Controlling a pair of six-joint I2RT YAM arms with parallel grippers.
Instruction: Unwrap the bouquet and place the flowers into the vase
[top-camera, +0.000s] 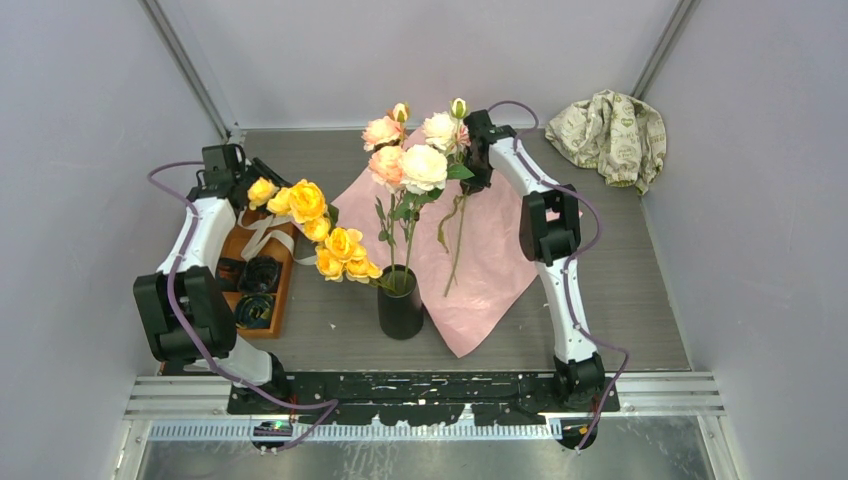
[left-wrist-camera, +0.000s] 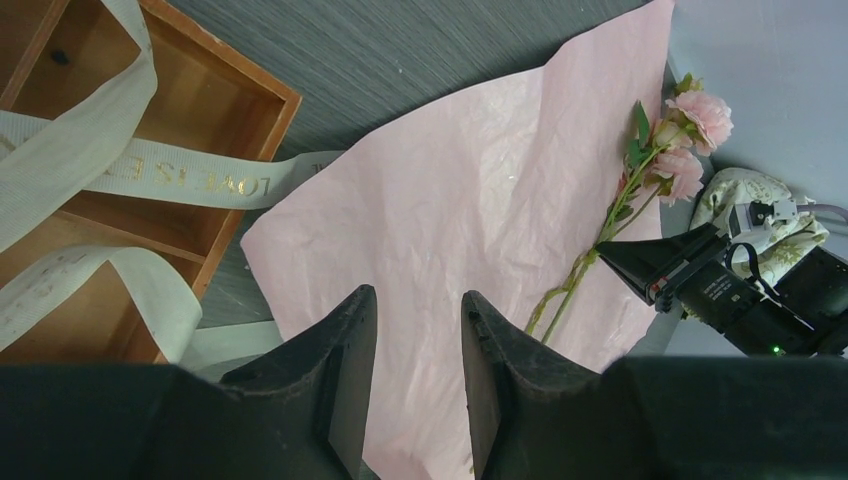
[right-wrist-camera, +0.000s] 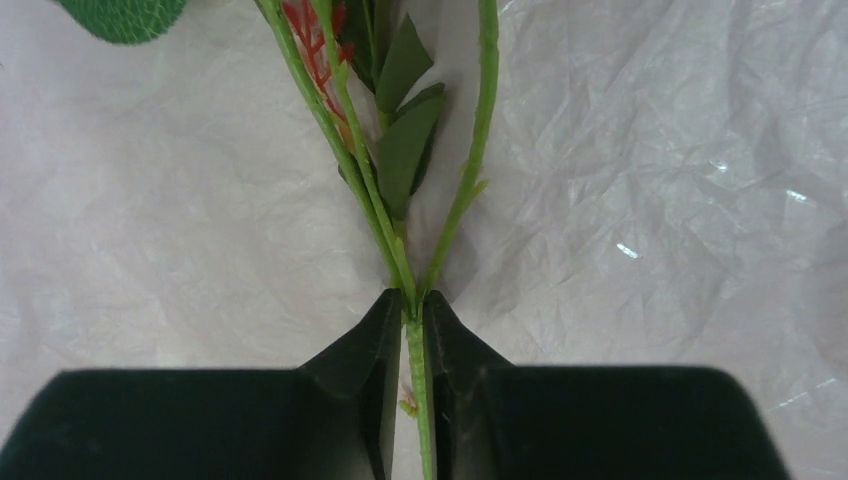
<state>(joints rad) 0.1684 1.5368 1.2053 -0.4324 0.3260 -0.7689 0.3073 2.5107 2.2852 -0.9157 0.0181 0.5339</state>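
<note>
The bouquet is undone: its pink wrapping paper (top-camera: 495, 265) lies flat on the table. The black vase (top-camera: 400, 305) stands at the paper's left edge and holds yellow, pink and cream flowers (top-camera: 405, 168). One more pink-bloomed flower (top-camera: 457, 240) lies along the paper. My right gripper (right-wrist-camera: 411, 298) is shut on its green stem (right-wrist-camera: 419, 400), just below where the stem forks. In the top view the right gripper (top-camera: 478, 155) sits at the back beside the blooms. My left gripper (left-wrist-camera: 418, 295) hangs open by the wooden tray, holding nothing.
An orange wooden tray (top-camera: 284, 285) with black rolls (top-camera: 260, 273) sits at the left, and the beige ribbon (left-wrist-camera: 180, 178) is draped over it. A beige patterned cloth (top-camera: 610, 135) lies in the back right corner. Grey walls enclose the table.
</note>
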